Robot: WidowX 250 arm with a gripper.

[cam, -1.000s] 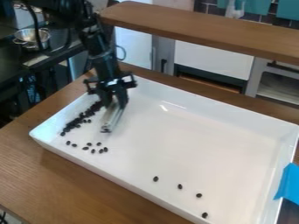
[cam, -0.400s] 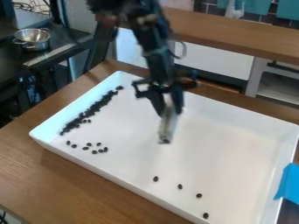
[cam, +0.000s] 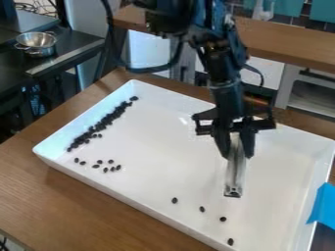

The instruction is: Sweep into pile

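And we're over the right-hand half of the white tray [cam: 145, 204], my gripper [cam: 237, 153] hanging above its floor with the fingers closed on a pale sweeping bar [cam: 235, 171], one on each side of it. The bar's long axis runs down out of the grip towards the camera. Its lower end is at or just above the tray floor; I can't tell which.

Here's the relation that matters: four loose beans [cam: 202, 209] lie strung out in a slanting row between that lower end and the near wall. The third one along [cam: 223, 219] sits closest, just below the tip in the camera view, and the last [cam: 230, 241] is right down by the wall. The main pile [cam: 101, 125] hugs the left wall, well apart from me, with a small scatter [cam: 108, 166] near its lower end.

So the beans are between my bar and the near edge, and the pile is off to the left. I judge the gathering well over half done. To my eye, the bar wants to get down to the right of that last bean, then push left across the row. Come straight down and I could pin one against the wall, or flick it aside.
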